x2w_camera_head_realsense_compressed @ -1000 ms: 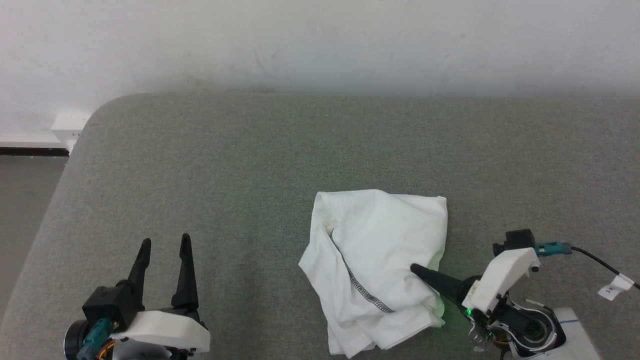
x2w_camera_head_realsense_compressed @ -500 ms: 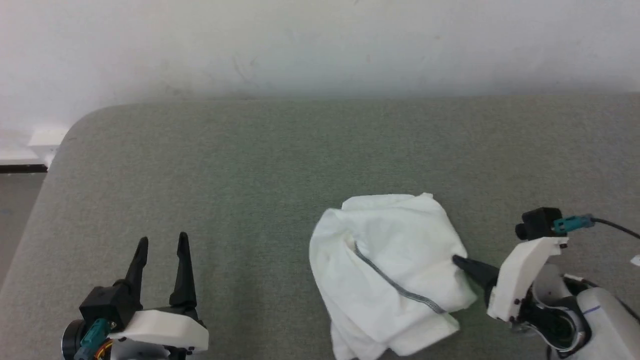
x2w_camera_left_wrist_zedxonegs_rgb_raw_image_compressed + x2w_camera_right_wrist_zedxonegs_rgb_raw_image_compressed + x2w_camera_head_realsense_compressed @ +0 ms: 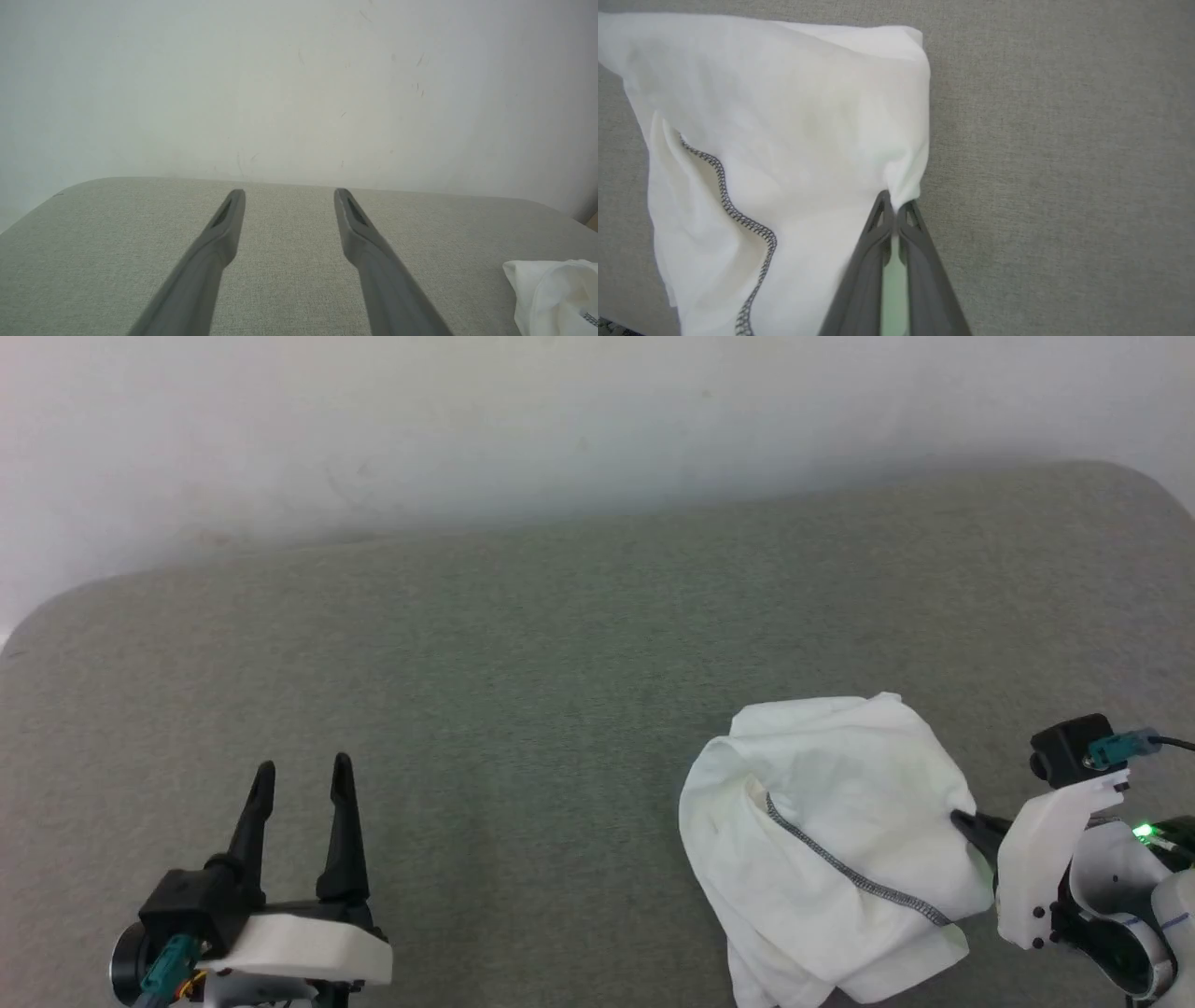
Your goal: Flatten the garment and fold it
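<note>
The garment (image 3: 840, 840) is a bunched white shirt with a dark zigzag seam, lying crumpled on the grey-green padded surface at the lower right of the head view. My right gripper (image 3: 960, 821) is shut on a pinch of the garment's right edge; in the right wrist view the two fingers (image 3: 896, 210) meet on a fold of the garment (image 3: 784, 163). My left gripper (image 3: 301, 777) stands open at the lower left, well apart from the cloth, with nothing between its fingers (image 3: 289, 192). A corner of the garment (image 3: 551, 294) shows in the left wrist view.
The grey-green padded surface (image 3: 523, 672) stretches wide to the left of and beyond the garment. A white wall (image 3: 560, 420) stands behind its far edge. The surface's rounded corners show at the far left and far right.
The whole head view has swung to the right. My right gripper has drawn the pinched edge of the garment up and to the right, and the bundle has changed shape. The left gripper stays open.
</note>
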